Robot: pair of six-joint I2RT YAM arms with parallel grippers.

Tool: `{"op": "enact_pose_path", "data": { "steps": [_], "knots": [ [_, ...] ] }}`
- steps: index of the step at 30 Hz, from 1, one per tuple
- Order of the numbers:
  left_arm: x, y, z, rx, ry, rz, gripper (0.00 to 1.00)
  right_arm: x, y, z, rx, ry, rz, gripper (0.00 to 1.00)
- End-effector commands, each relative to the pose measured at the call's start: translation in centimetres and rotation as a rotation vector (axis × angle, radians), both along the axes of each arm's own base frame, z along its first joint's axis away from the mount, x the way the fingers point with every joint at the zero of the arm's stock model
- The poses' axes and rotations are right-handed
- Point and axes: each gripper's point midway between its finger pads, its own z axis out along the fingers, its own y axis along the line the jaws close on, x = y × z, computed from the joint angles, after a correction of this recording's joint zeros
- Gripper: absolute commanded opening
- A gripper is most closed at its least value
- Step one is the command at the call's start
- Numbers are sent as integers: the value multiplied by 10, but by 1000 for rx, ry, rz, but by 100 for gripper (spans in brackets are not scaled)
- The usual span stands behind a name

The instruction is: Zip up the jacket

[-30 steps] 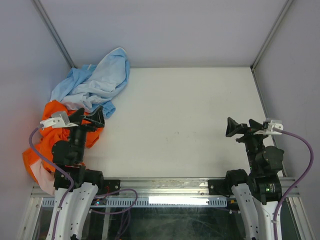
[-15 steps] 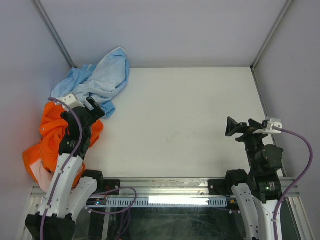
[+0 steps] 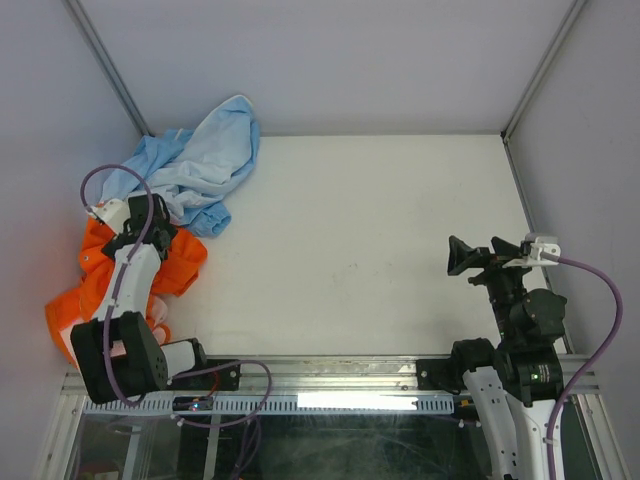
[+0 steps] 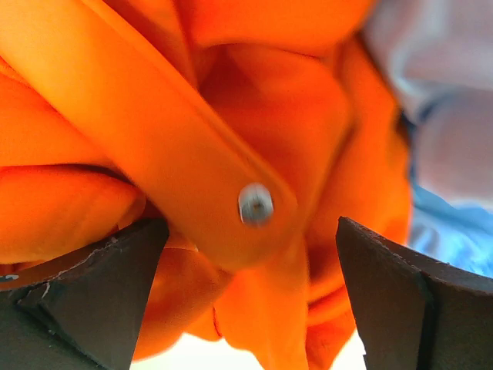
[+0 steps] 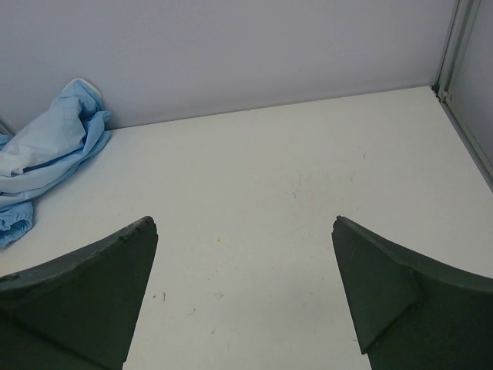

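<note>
Gripper state: my left gripper [image 4: 250, 231] is hanging wide open and holding nothing, its fingers [image 4: 100, 293] straddling orange cloth without pinching it.
Between the jaws: an orange tab [image 4: 154, 146] with a metal snap button [image 4: 256, 203] is lying just under me, filling the middle of the left wrist view.
Task thing: the jacket [image 3: 95, 290] is sitting bunched in a heap at the left edge of the overhead view, and I am not seeing its zipper anywhere.
Neighbour: the light blue garment [image 3: 205, 160] is lying against the jacket's upper edge, in the upper left of the table [image 3: 370, 230].
Other arm: my right gripper [image 5: 244, 223] is waiting open and empty at the right of the overhead view, well apart from the jacket.
Step in hand: I am judging this as reaching in for a first hold, before any zipping.
Next move: I am expecting to need a pinch on a fold and a pull toward the middle, to spread the jacket flat and expose the zipper.
Change: a second ago my left arm was already stretched out over the heap, gripper held high near its upper right part; now the gripper is low over the heap, slanting down. Jacket and right arm are looking unmoved.
</note>
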Motion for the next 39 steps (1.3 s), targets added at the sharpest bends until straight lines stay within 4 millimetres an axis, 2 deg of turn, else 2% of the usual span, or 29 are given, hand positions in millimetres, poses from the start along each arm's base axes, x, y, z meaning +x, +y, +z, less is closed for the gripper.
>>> {"op": "enact_pose_path", "data": {
  "steps": [1, 5, 7, 9, 14, 18, 21, 23, 25, 27, 32, 35, 39],
  "knots": [
    [1, 13, -37, -164, 8, 113, 99, 1, 5, 12, -12, -57, 31, 100],
    [-2, 8, -83, -369, 44, 131, 98, 0, 7, 12, -14, -60, 43, 100],
    [-5, 6, -93, -440, 27, 129, 87, -1, 7, 13, -17, -65, 45, 99],
    [-5, 4, -95, -484, -10, 116, 66, -1, 6, 13, -17, -67, 41, 99],
    [0, 5, -71, -466, -97, 82, 1, -1, 7, 13, -18, -66, 44, 100],
    [6, -8, -40, -490, -196, 18, 0, 1, 7, 11, -23, -60, 44, 99],
    [14, -18, 2, -429, -290, -87, 0, 2, 7, 10, -24, -55, 45, 100],
    [20, -33, 34, -378, -344, -185, 0, 4, 10, 9, -25, -51, 59, 100],
    [27, -55, 67, -348, -394, -292, 0, 5, 14, 8, -28, -44, 80, 100],
    [34, -86, 98, -331, -436, -417, 0, 7, 14, 7, -28, -34, 81, 99],
    [46, -183, 172, -361, -523, -763, 0, 10, 13, 4, -29, -22, 75, 100],
    [58, -243, 202, -369, -503, -965, 0, 10, 13, 4, -29, -18, 74, 99],
    [67, -338, 233, -369, -482, -1224, 0, 10, 13, 4, -30, -17, 72, 100]
  ]
}}
